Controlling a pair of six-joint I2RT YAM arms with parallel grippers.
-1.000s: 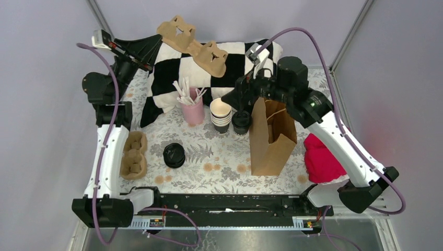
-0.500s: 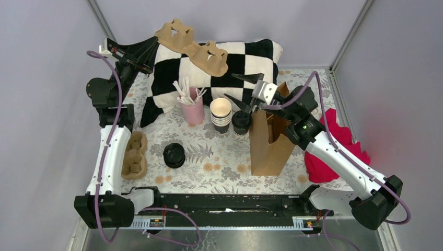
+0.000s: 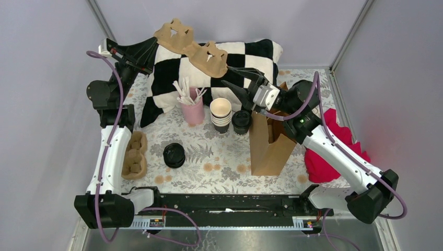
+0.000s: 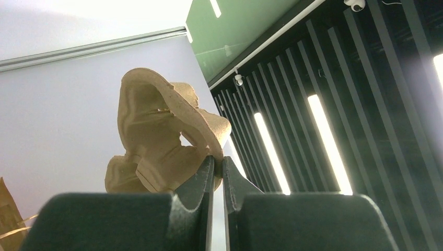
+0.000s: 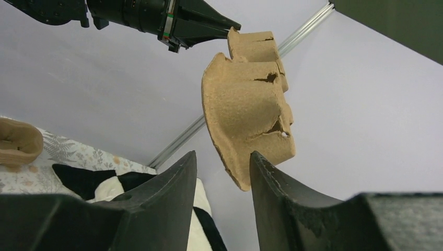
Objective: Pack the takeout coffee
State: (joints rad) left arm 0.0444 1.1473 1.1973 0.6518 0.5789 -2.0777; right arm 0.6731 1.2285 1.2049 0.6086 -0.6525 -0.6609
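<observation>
- The left tool (image 4: 218, 158) is raised at the far left. Its two fingers are closed to a thin slit on the edge of a brown moulded-pulp cup carrier (image 3: 192, 47), which it holds in the air above a black-and-white checked pillow (image 3: 245, 57).
- From that grip the carrier stretches across toward the right tool (image 3: 233, 77), and its other end hangs just in front of that tool's fingertips.
- The right tool's jaws stand partly apart. In its wrist view the carrier's lower corner shows in the gap between the two black fingers (image 5: 172, 178), and neither finger can be seen pressing on it.
- Just below the right tool, on its near side, stands the takeout coffee (image 3: 241, 121), a black paper cup capped by a round black plastic lid. It is upright on the flower-patterned bench (image 3: 230, 167), and neither tool touches it.
- The coffee stands between two things:
  - On the side toward the left tool, close beside it, is a stack of lidless black paper cups with cream insides (image 3: 221, 112).
  - On the other side, under the right tool's wrist, is an open brown paper bag (image 3: 269, 149).
- Further toward the left tool, a pink cup holding white sticks (image 3: 192, 110) stands against the pillow.
- Well below both tools, toward the arm bases, a lone round black lid (image 3: 174, 155) lies flat on the bench.
- A second pulp carrier (image 3: 134, 155) lies beside the left arm.
- A bunched red cloth (image 3: 326, 157) lies behind the right arm, well away from its tool.
</observation>
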